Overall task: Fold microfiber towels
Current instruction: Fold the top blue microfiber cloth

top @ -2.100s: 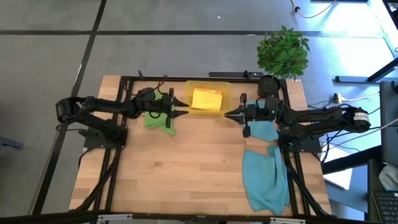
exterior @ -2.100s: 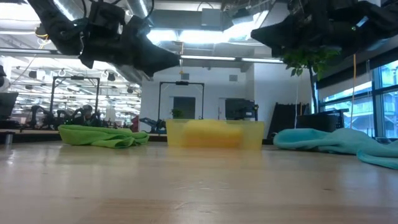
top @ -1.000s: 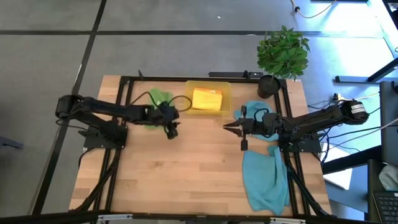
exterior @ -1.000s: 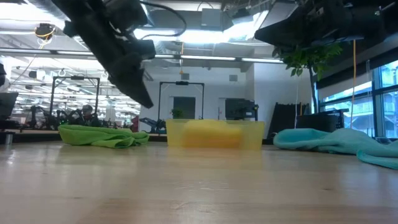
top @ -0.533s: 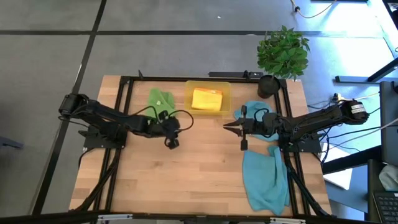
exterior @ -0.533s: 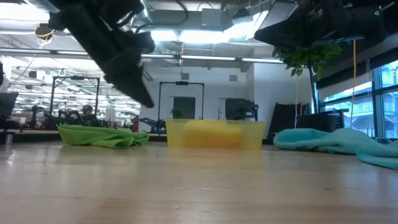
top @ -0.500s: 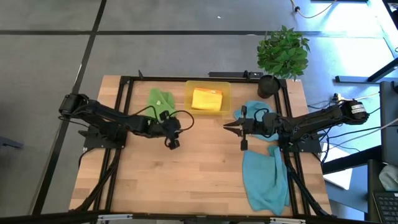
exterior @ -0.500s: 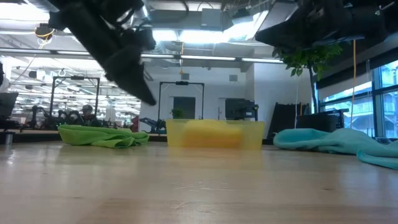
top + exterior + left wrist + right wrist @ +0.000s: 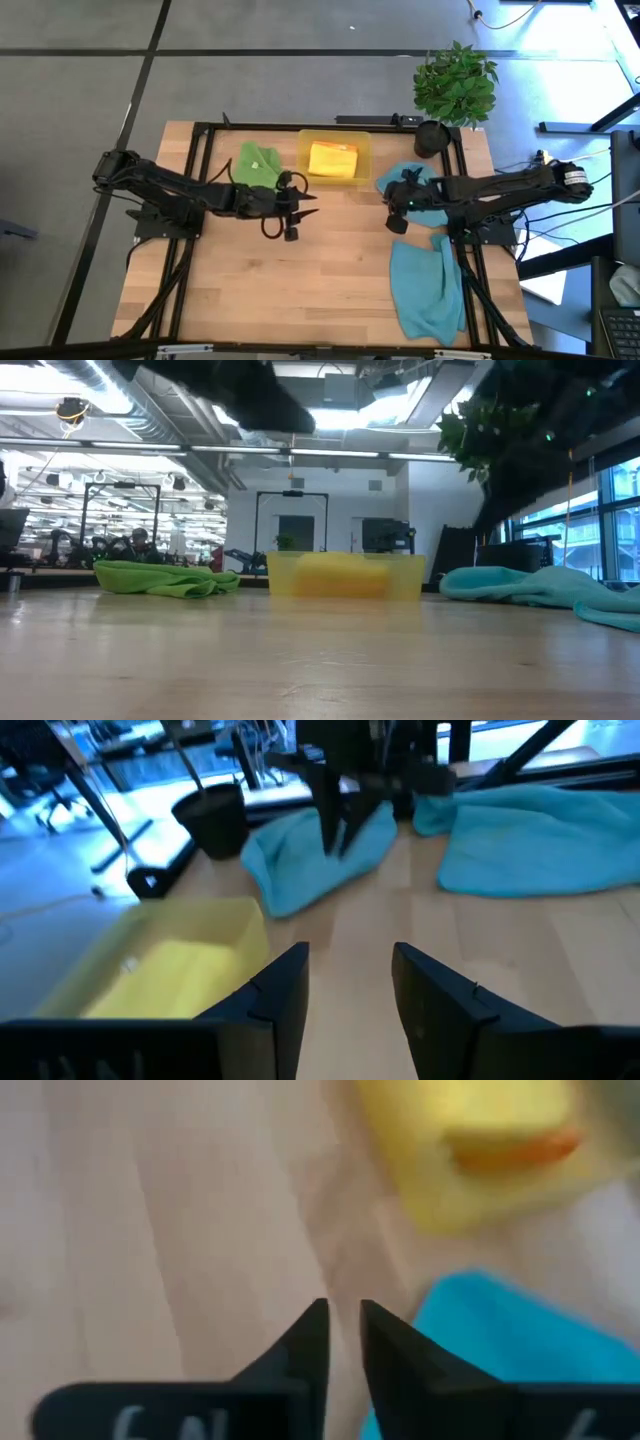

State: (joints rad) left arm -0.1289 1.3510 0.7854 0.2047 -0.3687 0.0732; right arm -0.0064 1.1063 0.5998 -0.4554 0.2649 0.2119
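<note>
The left gripper (image 9: 303, 212) has swung from the green towel (image 9: 254, 164) to mid-table — fingers parted, empty. The right gripper (image 9: 393, 212), nearly closed and empty, now reaches the teal towel (image 9: 418, 197) — next to fold.

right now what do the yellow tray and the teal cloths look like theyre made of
Yellow tray: likely translucent plastic; the low view shows its contents through the wall. Teal cloths: soft matte fabric, lying rumpled in loose folds. Table: light wood planks, visible grain.
</note>
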